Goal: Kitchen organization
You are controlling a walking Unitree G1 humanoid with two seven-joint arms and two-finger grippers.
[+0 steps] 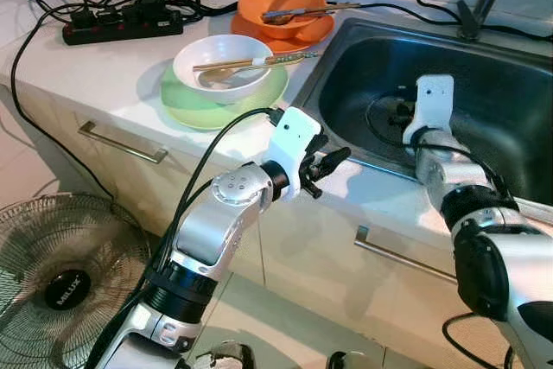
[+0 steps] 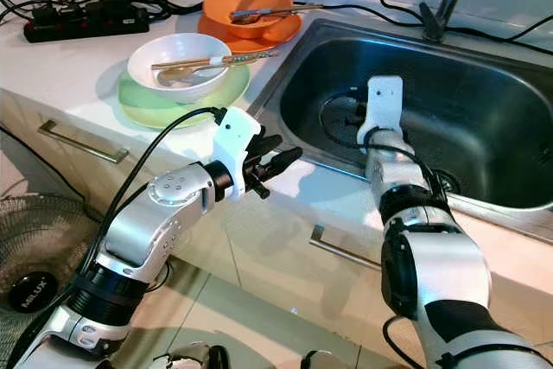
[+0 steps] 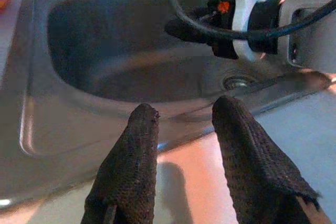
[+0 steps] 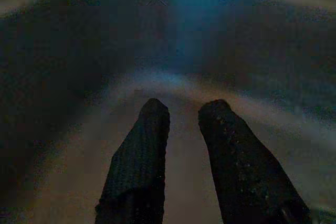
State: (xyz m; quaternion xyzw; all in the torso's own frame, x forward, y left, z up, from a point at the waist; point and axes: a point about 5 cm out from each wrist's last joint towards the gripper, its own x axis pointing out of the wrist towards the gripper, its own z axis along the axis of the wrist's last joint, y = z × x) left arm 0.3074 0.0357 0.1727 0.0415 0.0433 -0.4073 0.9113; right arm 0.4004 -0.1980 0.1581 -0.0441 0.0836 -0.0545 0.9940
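Left eye view, nearest: the floor fan [image 1: 65, 287] stood low on the robot's left, in front of the cabinet with its drawer handle [image 1: 122, 143].
Left gripper: the left gripper [image 1: 333, 162] hung over the counter edge just beside the sink's near rim; in the left wrist view its two fingertips [image 3: 142, 129] were apart with a narrow gap and held nothing.
Right gripper: the right gripper [image 4: 181, 111] reached down into the steel sink [image 1: 510, 101]; its fingers were a little apart and empty, pointing at the dark basin floor.
Sink: the basin looked bare apart from the drain [image 2: 442, 182] and the arm's own cable.
White bowl: the white bowl [image 1: 223, 66] sat on a light green plate [image 1: 186, 105] on the counter, left of the sink and well apart from both grippers, with chopsticks [image 1: 251, 62] and a spoon resting in it.
Orange bowl: farther back, the orange bowl [image 1: 281, 6] sat on an orange plate [image 1: 315, 34], a spoon [image 1: 294, 15] lying across it.
Far back: a black power strip [image 1: 121, 25] and tangled cables lay by the wall, and the tap's base [image 1: 471, 19] stood behind the sink.
Handling, my guess: the bowls looked hard, smooth and likely breakable, slippery if wet, and the loose cutlery could slide out if tipped. I would take the white bowl by its rim, one finger inside and one outside, and keep it level, or lift the chopsticks out first.
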